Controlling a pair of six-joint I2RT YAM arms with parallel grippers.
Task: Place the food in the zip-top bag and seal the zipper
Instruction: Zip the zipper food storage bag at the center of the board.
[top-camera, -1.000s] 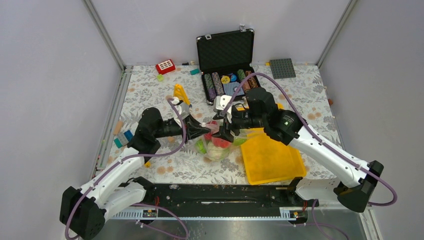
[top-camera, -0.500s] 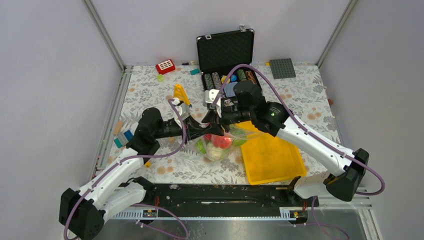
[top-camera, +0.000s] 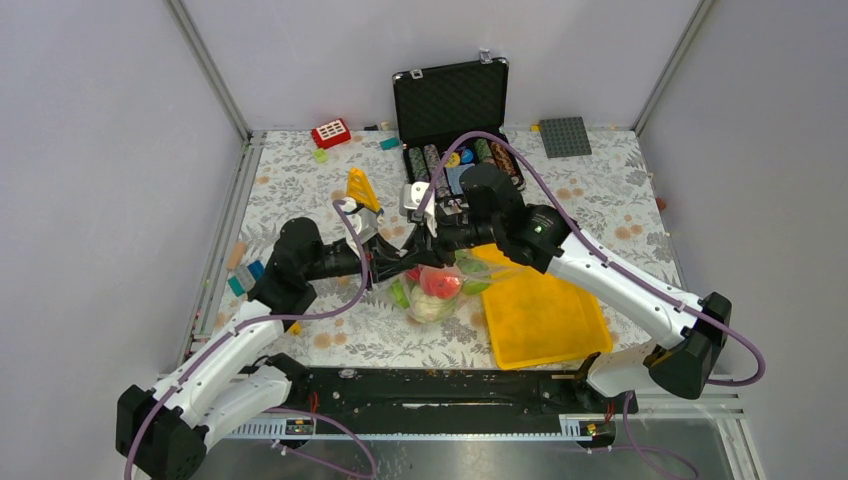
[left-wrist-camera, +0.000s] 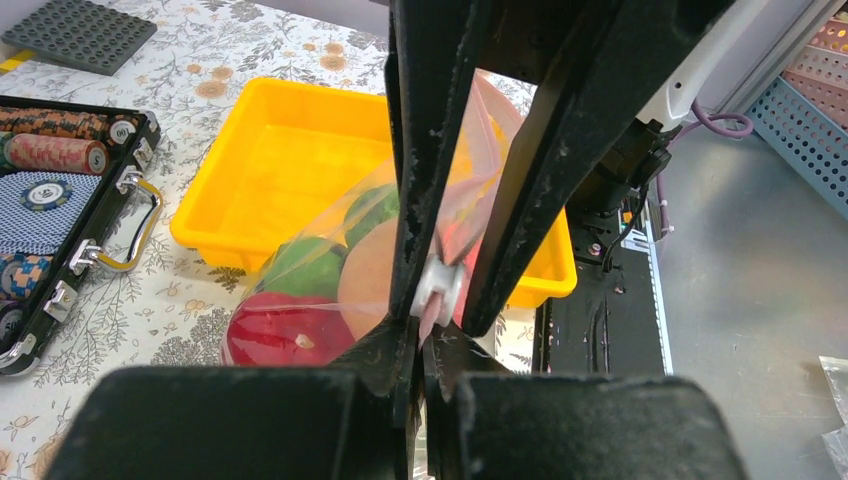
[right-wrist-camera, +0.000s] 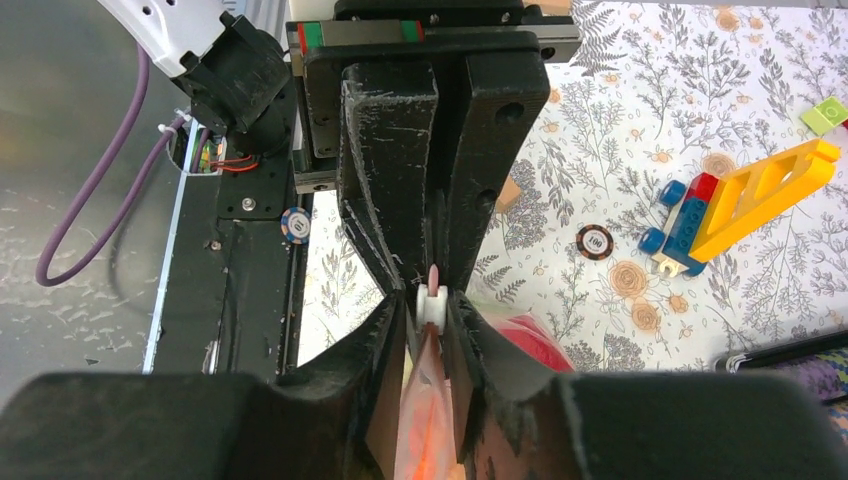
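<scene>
Two tools are clamping the zipper beside the yellow tray, left tool meeting right tool, above the zip-top bag holding the food.

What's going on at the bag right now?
Both arms meet at the mouth of the zip-top bag, which sits next to the yellow tray with red, green and peach-coloured food inside. The left gripper is shut on the pinkish zipper strip. The right gripper has its fingers against both sides of the white slider, apparently gripping it. How much of the zipper is sealed cannot be seen.
</scene>
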